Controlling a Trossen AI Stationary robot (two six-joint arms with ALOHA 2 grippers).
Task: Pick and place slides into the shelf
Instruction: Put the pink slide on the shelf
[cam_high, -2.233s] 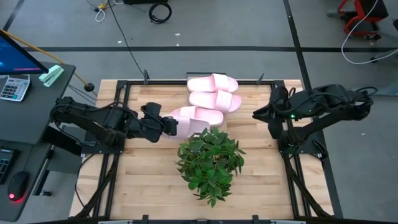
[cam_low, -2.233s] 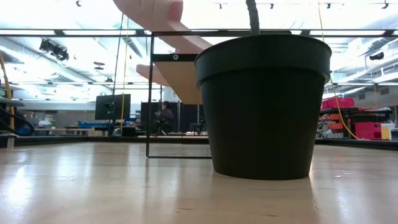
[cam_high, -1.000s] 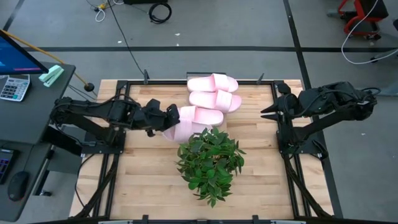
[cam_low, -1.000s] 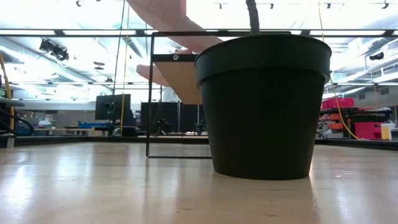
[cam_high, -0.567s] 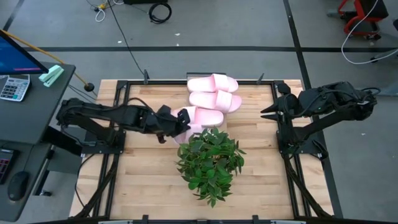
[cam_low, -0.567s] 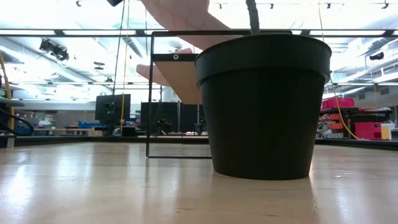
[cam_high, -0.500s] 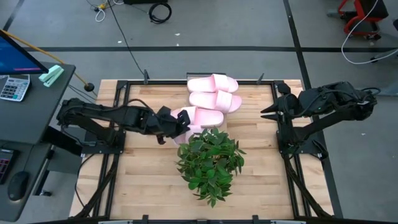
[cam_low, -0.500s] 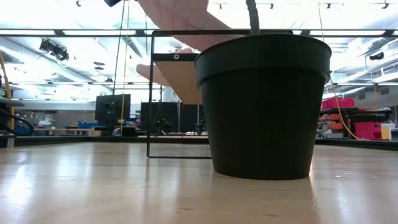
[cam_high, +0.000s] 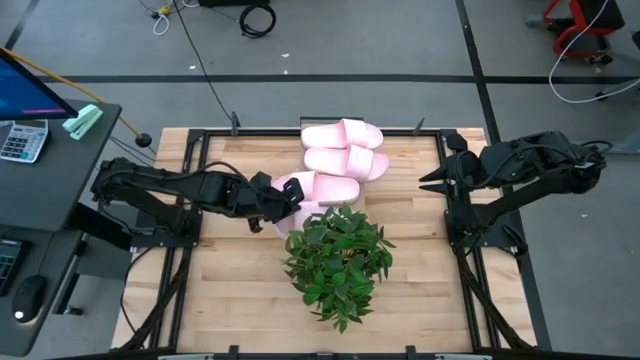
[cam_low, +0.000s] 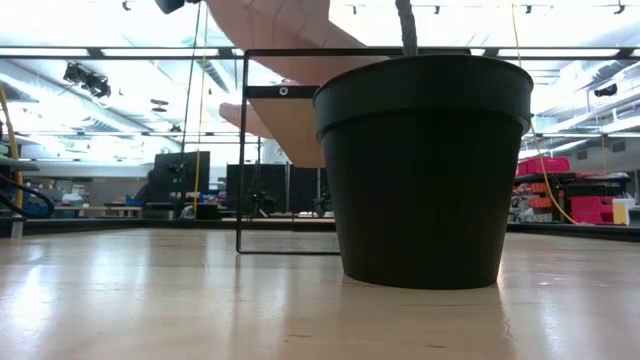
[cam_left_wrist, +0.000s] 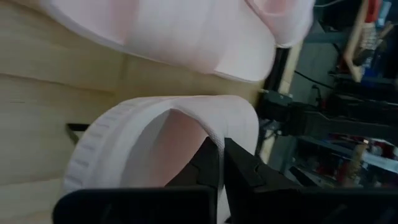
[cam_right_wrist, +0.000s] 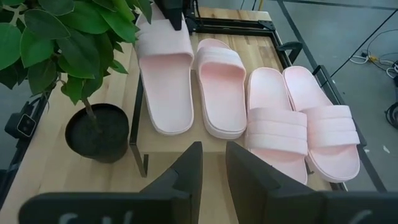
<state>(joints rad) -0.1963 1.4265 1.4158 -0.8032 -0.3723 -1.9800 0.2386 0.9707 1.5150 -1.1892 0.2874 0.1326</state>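
Note:
Four pale pink slides lie side by side in the right wrist view. Two slides (cam_right_wrist: 277, 118) (cam_right_wrist: 323, 124) are farthest from the plant and a third slide (cam_right_wrist: 221, 87) lies beside them. The fourth slide (cam_right_wrist: 163, 81) (cam_high: 297, 208) is nearest the plant, over the light-wood shelf (cam_right_wrist: 168, 144) with its black frame (cam_low: 240, 150). My left gripper (cam_high: 278, 197) (cam_left_wrist: 222, 146) is shut on this fourth slide. My right gripper (cam_high: 425, 180) (cam_right_wrist: 213, 155) hangs at the table's right side, slightly open, with nothing between its fingers. My left gripper holds the fourth slide at its strap end (cam_right_wrist: 166, 28), coming from the table's left and slanting down. The two fingers (cam_left_wrist: 208, 163) are closed together on the slide just under the arched strap (cam_left_wrist: 186, 109). In the low view the sole (cam_low: 280, 30) tilts above the shelf's top bar; whether it touches the shelf, I cannot tell.
A leafy plant (cam_high: 338, 258) in a black pot (cam_low: 425, 170) stands mid-table, close beside the held slide, and its leaves overlap the slide in the high view. Black frame rails (cam_high: 190, 230) run along the table's sides. Bare wood lies near the front edge.
My left gripper has carried the slide a little toward the table's right and near side, closer to the plant, sinking slightly and rolling a bit. The slide now sits partly under the leaves. My right arm has turned its gripper and shifted it slightly.

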